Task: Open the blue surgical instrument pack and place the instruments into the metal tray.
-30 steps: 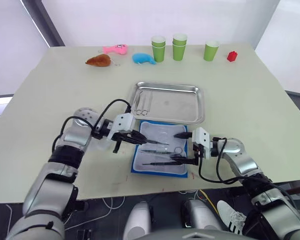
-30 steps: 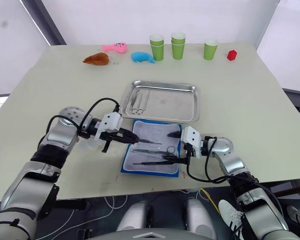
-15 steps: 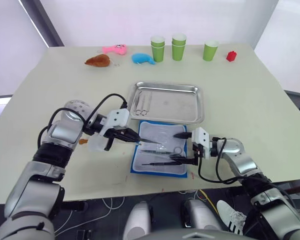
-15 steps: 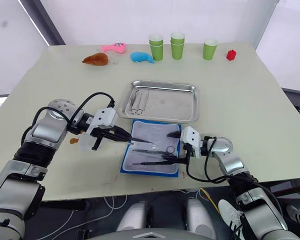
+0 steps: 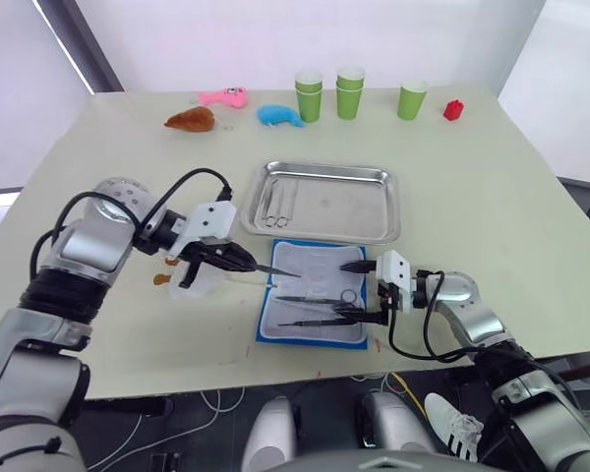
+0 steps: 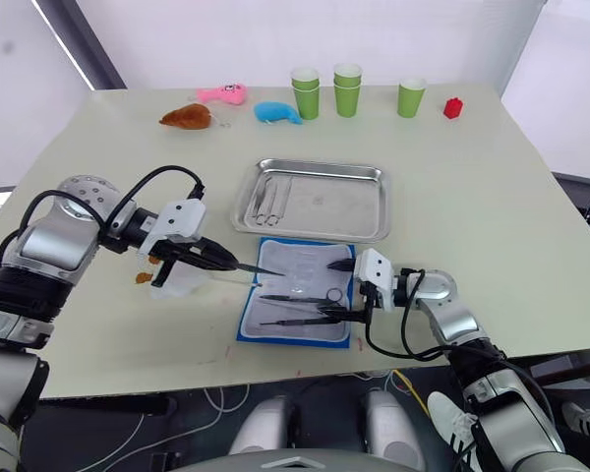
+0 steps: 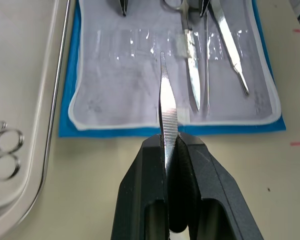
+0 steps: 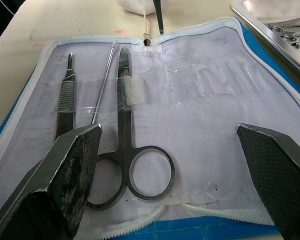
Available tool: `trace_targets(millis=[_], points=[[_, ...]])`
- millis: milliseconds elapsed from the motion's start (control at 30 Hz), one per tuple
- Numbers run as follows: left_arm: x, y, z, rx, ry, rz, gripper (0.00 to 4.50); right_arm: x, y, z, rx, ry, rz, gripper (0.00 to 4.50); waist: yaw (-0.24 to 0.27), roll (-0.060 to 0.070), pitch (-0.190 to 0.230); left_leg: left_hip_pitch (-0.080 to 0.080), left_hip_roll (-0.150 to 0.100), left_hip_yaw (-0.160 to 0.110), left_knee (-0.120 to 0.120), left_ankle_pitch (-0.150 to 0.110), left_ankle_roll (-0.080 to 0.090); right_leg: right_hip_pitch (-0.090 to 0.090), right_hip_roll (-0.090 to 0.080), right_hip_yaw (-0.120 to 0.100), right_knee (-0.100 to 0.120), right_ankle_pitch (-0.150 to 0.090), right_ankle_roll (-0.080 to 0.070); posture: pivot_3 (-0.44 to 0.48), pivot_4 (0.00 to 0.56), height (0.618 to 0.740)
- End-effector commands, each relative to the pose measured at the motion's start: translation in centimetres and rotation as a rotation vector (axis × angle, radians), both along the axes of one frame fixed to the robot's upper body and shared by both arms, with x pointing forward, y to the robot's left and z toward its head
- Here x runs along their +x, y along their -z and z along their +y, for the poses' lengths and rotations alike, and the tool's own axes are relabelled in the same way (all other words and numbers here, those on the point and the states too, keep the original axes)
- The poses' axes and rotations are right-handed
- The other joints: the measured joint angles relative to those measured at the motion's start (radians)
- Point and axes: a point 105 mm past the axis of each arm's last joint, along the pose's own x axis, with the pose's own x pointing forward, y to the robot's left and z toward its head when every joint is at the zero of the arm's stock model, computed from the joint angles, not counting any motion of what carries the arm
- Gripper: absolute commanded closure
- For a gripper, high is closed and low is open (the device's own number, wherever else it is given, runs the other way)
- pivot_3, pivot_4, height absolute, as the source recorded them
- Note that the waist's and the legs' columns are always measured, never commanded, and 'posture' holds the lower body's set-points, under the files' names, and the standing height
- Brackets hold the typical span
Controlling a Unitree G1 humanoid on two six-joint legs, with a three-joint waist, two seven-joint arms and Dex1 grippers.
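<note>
We held a slim pair of tweezers (image 7: 167,107) clenched in the jaws of our left gripper (image 5: 238,260), its tip over the near-left edge of the blue surgical instrument pack (image 5: 315,304), which lay open on the worktop (image 5: 492,187) just in front of the metal tray (image 5: 374,202). Our right gripper (image 5: 366,291) rested at the pack's right edge with its jaws released, wide apart and grasping nothing.

To do this step well, we judged that the left arm should lift the tweezers clear of the lining, carry them over the tray's raised rim and lower them beside the instruments in the tray (image 5: 280,203) before releasing. The right gripper could hold the pack down meanwhile.

The right wrist view showed more closely what the head views also showed: scissors (image 8: 132,165), a thin probe (image 8: 102,85) and forceps (image 8: 66,102) lying under clear straps. The left wrist view showed the ribbed grip of the tweezers between the fingers.
</note>
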Motion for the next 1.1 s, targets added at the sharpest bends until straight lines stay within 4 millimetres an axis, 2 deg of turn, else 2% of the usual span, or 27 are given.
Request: trace_targets(millis=[33,200,367,567,867,1100], points=[[0.6,-2.5,-0.3,-0.082,-0.022,-0.028,4.33,-2.4,5.9,-1.4,-0.179,-0.002,0.176,0.00,0.001,0.000,0.000,0.000,0.000,0.000,0.000,0.000,0.000,0.000,0.000,0.000,0.000,0.000,0.000,0.000,0.150,0.739],[3.5,-3.7,-1.9,-0.293,-0.231,-0.106,4.33,-2.5,6.0,-1.2,-0.178,-0.007,0.176,0.00,-0.001,0.000,0.000,0.000,0.000,0.000,0.000,0.000,0.000,0.000,0.000,0.000,0.000,0.000,0.001,0.000,0.150,0.739],[5.7,-4.0,-3.4,-0.413,-0.421,-0.179,4.33,-2.5,6.0,-1.3,-0.180,-0.005,0.177,0.00,-0.002,-0.001,0.000,0.000,0.000,-0.001,0.000,0.000,0.000,0.000,0.001,0.000,0.001,0.002,0.003,0.000,0.150,0.739],[7.6,-2.8,-6.1,-0.499,-0.645,-0.265,4.33,-2.5,6.0,-1.4,-0.184,-0.001,0.174,0.00,-0.001,-0.001,-0.001,0.000,0.000,-0.001,0.000,0.000,0.000,0.000,0.000,0.000,0.001,0.002,0.004,0.000,0.150,0.739],[10.0,-1.1,-7.5,-0.547,-1.027,-0.338,4.33,-2.6,6.1,-1.4,-0.186,-0.004,0.178,0.00,-0.001,-0.001,-0.001,0.000,0.000,-0.002,0.000,0.000,0.000,0.001,0.000,0.000,0.001,0.004,0.002,0.000,0.150,0.739],[10.8,0.6,-8.1,-0.586,-1.263,-0.278,4.33,-2.6,6.1,-1.4,-0.187,-0.004,0.177,0.00,-0.001,-0.001,-0.001,0.001,-0.001,-0.002,0.000,0.000,0.000,0.001,0.000,-0.001,0.001,0.005,0.001,0.000,0.150,0.739]])
